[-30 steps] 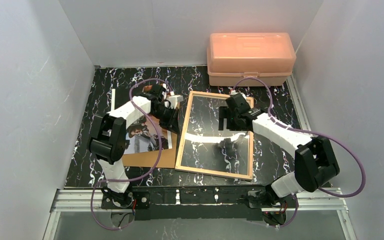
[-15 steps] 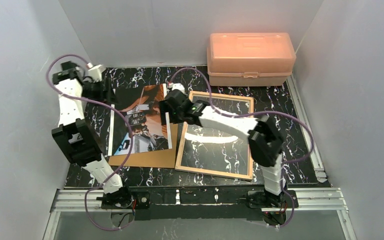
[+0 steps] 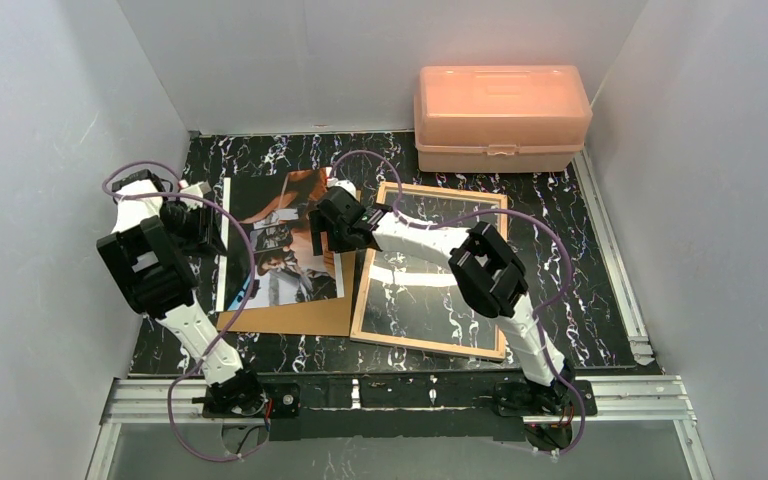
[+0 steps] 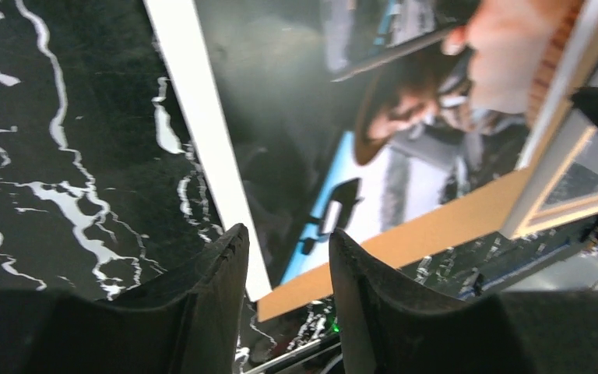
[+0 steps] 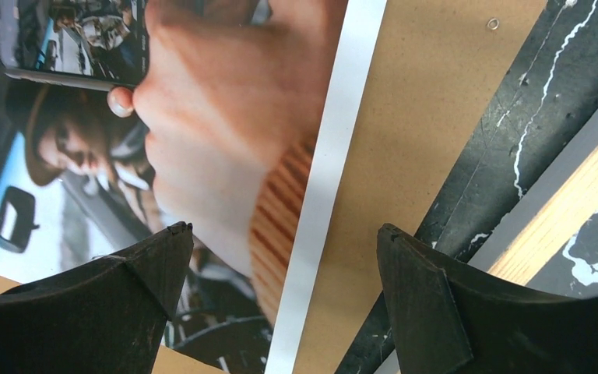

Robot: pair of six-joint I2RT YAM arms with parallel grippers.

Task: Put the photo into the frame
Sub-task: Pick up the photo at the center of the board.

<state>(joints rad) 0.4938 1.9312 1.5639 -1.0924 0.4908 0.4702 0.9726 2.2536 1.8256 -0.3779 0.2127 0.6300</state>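
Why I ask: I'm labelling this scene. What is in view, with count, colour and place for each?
photo: one, dark with orange-brown and pale blue patches and a white border, lying on the backing board.
backing board: one, brown, on the table under the photo.
frame: one, light wood, flat on the table, right of the photo.
pane: one, clear, inside the frame.
storage box: one, translucent orange, lid shut, far right of the table.
table: one, black with white veins.
walls: white, on three sides.
left gripper: one, black, open, over the photo's left border.
right gripper: one, black, open wide, over the photo's right border.
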